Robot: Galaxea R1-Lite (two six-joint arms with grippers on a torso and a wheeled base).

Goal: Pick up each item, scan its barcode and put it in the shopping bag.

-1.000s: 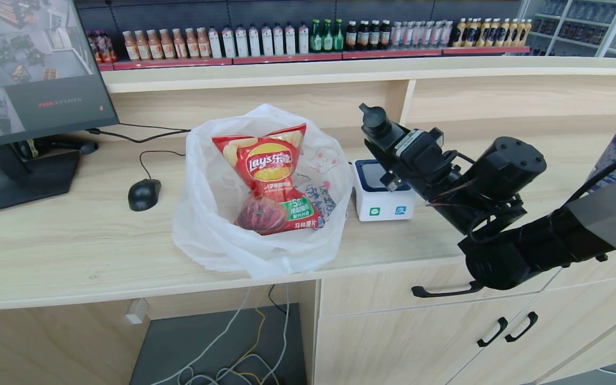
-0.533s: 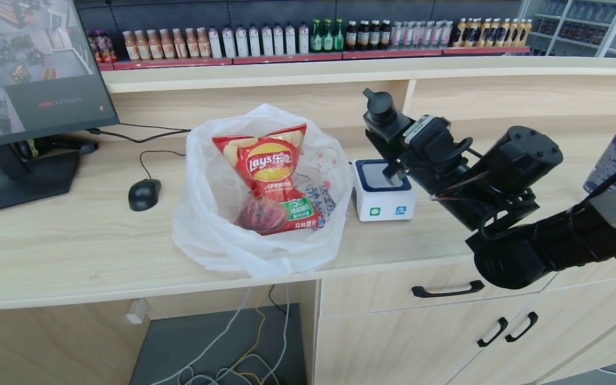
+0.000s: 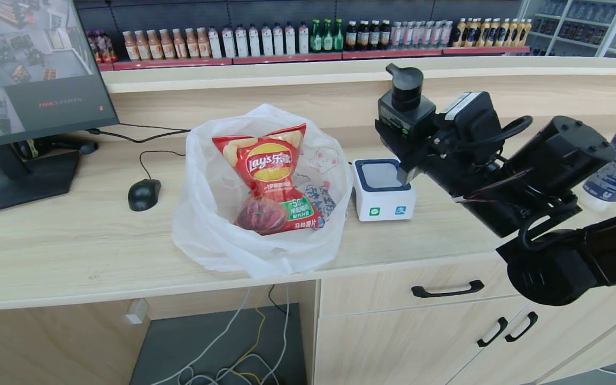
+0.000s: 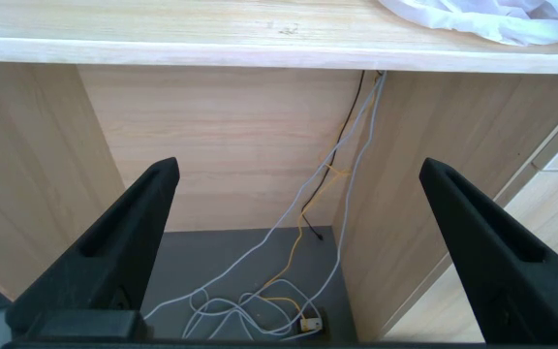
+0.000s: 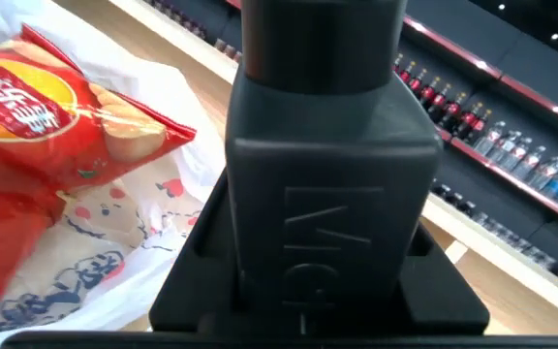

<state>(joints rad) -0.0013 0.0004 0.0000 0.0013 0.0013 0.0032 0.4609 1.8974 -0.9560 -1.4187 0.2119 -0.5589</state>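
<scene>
Two task items stand out in the head view. A black square-shouldered bottle (image 3: 404, 109) with a round cap is upright in the right gripper (image 3: 417, 136), whose fingers are closed against the bottle's sides. It is held in the air, seen just above a white cube-shaped barcode scanner (image 3: 382, 200) with a dark-rimmed top window, and does not touch it. Just beside the scanner, on the robot's left, a translucent white plastic shopping bag (image 3: 206, 235) sits open on the pale wooden counter (image 3: 72, 251). A red crisp packet (image 3: 268, 176) stands upright inside the bag. Farther left lie a black computer mouse (image 3: 144, 193) and a black monitor (image 3: 24, 69). A blue-and-white bottle (image 3: 615, 160) leans at the right edge, behind the arm.

In the left wrist view, the left gripper (image 4: 298, 170) is held in front of the counter's edge, higher than its top. Its black fingers (image 4: 124, 242) are spread wide with nothing between them. Beyond them, white and yellow cables (image 4: 279, 301) trail down to a dark floor.

In the right wrist view, the black square-shouldered bottle (image 5: 327, 194) rises between the right gripper's fingers (image 5: 187, 267), which press on both flanks. The red crisp packet (image 5: 56, 126) and the shopping bag (image 5: 163, 252) lie beyond it.
</scene>
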